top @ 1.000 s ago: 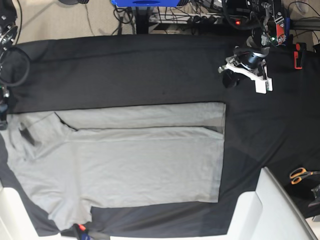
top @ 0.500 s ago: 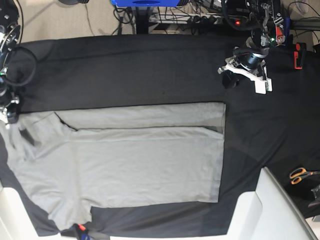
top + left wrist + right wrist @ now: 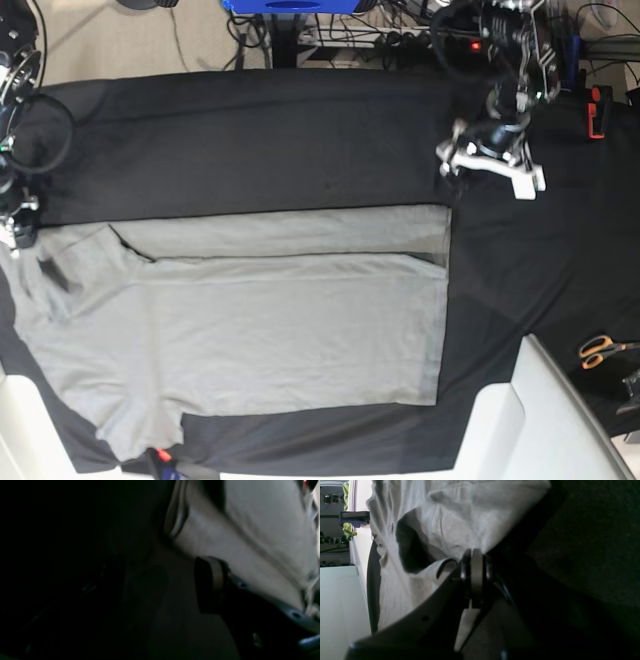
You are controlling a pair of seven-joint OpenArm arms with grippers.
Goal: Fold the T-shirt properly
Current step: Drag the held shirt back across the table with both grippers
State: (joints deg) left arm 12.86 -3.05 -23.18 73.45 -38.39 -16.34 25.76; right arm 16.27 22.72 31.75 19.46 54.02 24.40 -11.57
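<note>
The light grey T-shirt (image 3: 260, 320) lies flat on the black cloth (image 3: 250, 140), neck to the left, hem to the right, its top edge folded over. My right gripper (image 3: 17, 230) is at the shirt's upper left sleeve corner. In the right wrist view its jaws (image 3: 473, 555) are pressed together at the shirt's edge (image 3: 460, 517). My left gripper (image 3: 487, 162) hangs open over the black cloth just above the hem's top right corner. In the left wrist view the shirt (image 3: 250, 530) lies beyond one finger (image 3: 210, 585).
Orange-handled scissors (image 3: 600, 350) lie at the right edge. A white surface (image 3: 520, 420) borders the cloth at the bottom right and bottom left. A red object (image 3: 597, 110) sits at the top right, with cables and equipment behind the table.
My right gripper has closed at the shirt's sleeve corner. My left gripper shifted slightly sideways and turned. The shirt has not visibly moved.
</note>
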